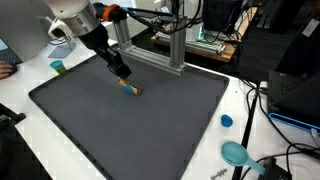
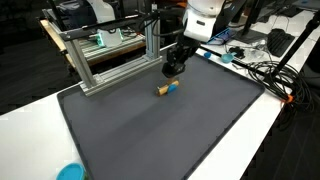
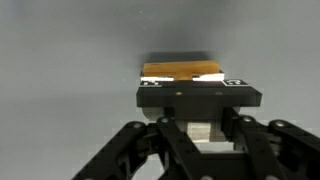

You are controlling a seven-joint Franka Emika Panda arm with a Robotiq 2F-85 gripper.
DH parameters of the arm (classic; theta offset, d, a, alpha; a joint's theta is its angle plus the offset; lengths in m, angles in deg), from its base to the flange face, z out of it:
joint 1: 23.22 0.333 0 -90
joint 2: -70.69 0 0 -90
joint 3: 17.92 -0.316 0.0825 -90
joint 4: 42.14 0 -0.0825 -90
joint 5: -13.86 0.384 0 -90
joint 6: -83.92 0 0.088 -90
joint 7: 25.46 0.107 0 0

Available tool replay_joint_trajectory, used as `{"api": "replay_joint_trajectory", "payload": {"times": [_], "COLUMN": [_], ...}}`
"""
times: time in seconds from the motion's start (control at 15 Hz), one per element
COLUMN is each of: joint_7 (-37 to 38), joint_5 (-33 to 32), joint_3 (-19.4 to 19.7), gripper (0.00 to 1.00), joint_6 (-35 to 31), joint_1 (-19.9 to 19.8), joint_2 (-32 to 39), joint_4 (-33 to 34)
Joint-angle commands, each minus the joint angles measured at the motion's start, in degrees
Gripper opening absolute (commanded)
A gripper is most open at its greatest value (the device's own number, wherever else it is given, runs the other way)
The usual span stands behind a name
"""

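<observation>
A small block with an orange-brown top, a pale part and a blue end [image 1: 131,89] is held in my gripper above the dark grey mat [image 1: 120,125], also seen in the other exterior view [image 2: 167,88]. My gripper [image 1: 121,73] [image 2: 173,69] is well above the mat, right over one end of it. In the wrist view the jaws [image 3: 200,128] sit against both sides of the block's pale part. Its orange top [image 3: 180,72] sticks out beyond the fingers.
An aluminium frame [image 1: 175,45] [image 2: 110,55] stands along the mat's far edge. A blue cap [image 1: 227,121] and a teal ladle [image 1: 236,152] [image 2: 70,172] lie on the white table. A small green cup [image 1: 58,67] and cables [image 2: 270,70] are nearby.
</observation>
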Motion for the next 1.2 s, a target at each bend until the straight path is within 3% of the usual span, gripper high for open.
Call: {"api": "replay_joint_trajectory", "payload": {"times": [0.0, 0.2, 0.73, 1.13], "joint_7": [-0.66, -0.57, -1.00, -1.01], "joint_5": [-0.17, -0.39, -1.78, 0.92], "joint_3": [-0.11, -0.14, -0.51, -1.23], "gripper": [0.22, 0.22, 0.22, 0.22], "joint_6": [-0.18, 0.67, -8.21, -15.28], "joint_1": [-0.47, -0.25, 1.14, 0.18], "joint_2": [4.66, 3.30, -1.34, -4.55], "joint_4": [-0.73, -1.05, -4.90, -8.72]}}
